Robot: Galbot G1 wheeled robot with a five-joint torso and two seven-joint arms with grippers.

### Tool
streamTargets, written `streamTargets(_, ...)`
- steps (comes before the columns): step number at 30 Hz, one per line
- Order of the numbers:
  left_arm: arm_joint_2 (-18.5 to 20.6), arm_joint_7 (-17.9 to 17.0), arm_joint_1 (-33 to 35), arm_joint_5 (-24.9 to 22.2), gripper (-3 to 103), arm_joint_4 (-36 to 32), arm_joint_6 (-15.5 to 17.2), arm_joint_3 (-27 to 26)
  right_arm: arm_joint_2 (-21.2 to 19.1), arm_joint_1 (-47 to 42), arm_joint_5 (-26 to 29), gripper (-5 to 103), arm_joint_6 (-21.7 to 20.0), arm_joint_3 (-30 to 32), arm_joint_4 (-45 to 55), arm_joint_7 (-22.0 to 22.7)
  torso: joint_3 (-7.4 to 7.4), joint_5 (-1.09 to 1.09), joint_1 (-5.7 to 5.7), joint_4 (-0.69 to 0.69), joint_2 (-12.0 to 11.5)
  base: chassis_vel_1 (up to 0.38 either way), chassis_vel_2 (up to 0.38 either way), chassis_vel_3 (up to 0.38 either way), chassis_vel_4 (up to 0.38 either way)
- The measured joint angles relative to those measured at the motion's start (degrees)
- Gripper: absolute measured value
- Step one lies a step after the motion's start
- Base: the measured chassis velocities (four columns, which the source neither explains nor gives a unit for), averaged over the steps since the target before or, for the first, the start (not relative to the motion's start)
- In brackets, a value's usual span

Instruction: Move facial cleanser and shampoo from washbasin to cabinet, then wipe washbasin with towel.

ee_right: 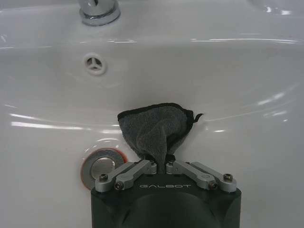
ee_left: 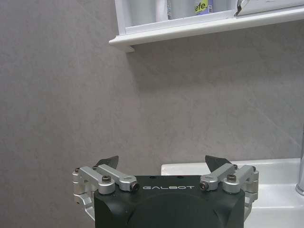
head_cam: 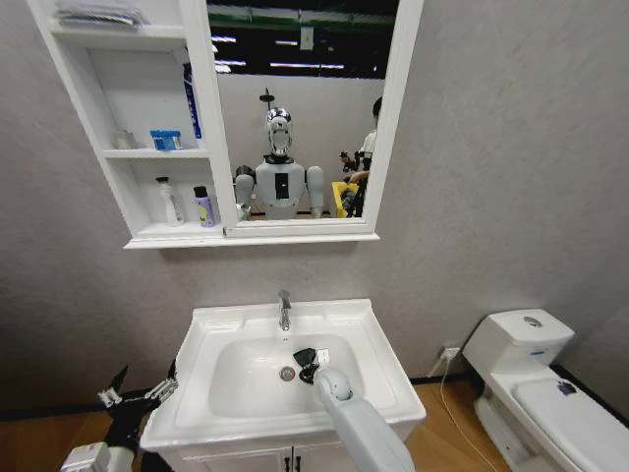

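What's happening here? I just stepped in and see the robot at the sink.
The right gripper is shut on the black towel and holds it down inside the washbasin bowl, beside the drain. The left gripper hangs open, off the basin's left edge. Two bottles stand on the cabinet's lowest shelf.

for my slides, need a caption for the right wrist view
Right gripper pinches the black towel inside the washbasin bowl, beside the drain.
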Motion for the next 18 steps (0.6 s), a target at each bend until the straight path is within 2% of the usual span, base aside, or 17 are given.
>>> streamTargets(3,0.0,0.0,0.0,0.0,100,0.0,0.0,0.0,1.6,0.3,-0.9,4,0.4,-0.3,-1.5,-0.8,0.00,-0.01,0.00,-0.01,0.0,0.000,0.000,0.000,0.000)
streamTargets(5,0.0,0.0,0.0,0.0,100,0.0,0.0,0.0,4.6,1.1,-2.9,4,1.6,0.1,-4.8,-2.8,0.00,-0.01,0.00,0.01,0.0,0.000,0.000,0.000,0.000)
streamTargets(7,0.0,0.0,0.0,0.0,100,0.0,0.0,0.0,5.3,1.5,-3.5,4,2.2,0.3,-6.0,-3.2,0.00,-0.01,0.00,0.01,0.0,0.000,0.000,0.000,0.000)
streamTargets(16,0.0,0.0,0.0,0.0,100,0.0,0.0,0.0,5.2,1.1,-3.4,4,2.0,0.9,-4.8,-2.8,0.00,0.00,0.01,0.01,0.0,0.000,0.000,0.000,0.000)
streamTargets(18,0.0,0.0,0.0,0.0,100,0.0,0.0,0.0,3.8,0.4,-3.0,4,1.6,2.0,-3.2,-2.3,0.00,-0.01,0.00,0.01,0.0,0.000,0.000,0.000,0.000)
